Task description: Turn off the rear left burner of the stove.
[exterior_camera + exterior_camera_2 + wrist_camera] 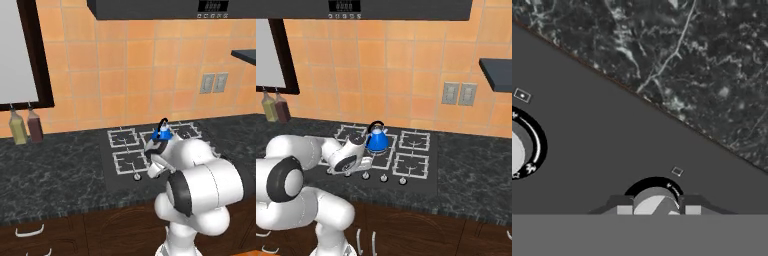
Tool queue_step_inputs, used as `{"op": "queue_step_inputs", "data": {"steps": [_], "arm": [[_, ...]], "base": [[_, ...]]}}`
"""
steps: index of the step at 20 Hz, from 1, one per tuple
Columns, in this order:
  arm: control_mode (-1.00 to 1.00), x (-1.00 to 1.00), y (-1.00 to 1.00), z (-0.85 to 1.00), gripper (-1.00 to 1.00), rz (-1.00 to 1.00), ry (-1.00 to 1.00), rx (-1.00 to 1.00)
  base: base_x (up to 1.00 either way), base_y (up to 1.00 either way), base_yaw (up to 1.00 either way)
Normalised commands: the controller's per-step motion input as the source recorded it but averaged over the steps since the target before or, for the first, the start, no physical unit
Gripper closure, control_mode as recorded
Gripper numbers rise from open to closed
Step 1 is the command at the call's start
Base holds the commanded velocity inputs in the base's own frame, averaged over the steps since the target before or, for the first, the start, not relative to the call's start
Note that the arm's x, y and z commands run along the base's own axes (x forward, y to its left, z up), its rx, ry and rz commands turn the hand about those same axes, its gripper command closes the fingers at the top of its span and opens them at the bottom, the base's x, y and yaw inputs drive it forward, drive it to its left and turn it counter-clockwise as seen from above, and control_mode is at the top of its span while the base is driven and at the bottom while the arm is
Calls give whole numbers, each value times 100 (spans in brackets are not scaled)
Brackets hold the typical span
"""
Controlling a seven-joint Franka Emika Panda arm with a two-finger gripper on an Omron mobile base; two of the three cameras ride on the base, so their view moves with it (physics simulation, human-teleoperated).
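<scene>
The stove (pixel 114 176) is a black glass cooktop with pale wire grates. Its rear left burner (pixel 123 136) shows a dark centre; in the right base view the burner (pixel 349 131) lies just behind my arm. My gripper (pixel 657 209) is low over the stove's front strip, shut on a small silver knob (pixel 656 200), with a fingertip (pixel 624 209) on each side of it. A second knob (pixel 517 150) sits to the left in the hand view. My white hand (pixel 156 165) hides the held knob from the base cameras.
A blue kettle (pixel 162 134) with a black handle stands on the stove's middle grate, close behind my hand. Other knobs (pixel 384 178) line the front strip. Two bottles (pixel 26 127) stand at the far left. Dark marble counter (pixel 55 165) surrounds the cooktop.
</scene>
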Motion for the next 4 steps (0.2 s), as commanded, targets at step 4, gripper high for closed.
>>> {"op": "queue_step_inputs", "data": {"steps": [4], "arm": [[-100, -2, 0, 0, 100, -2, 2, 0]], "base": [[0, 0, 0]]}}
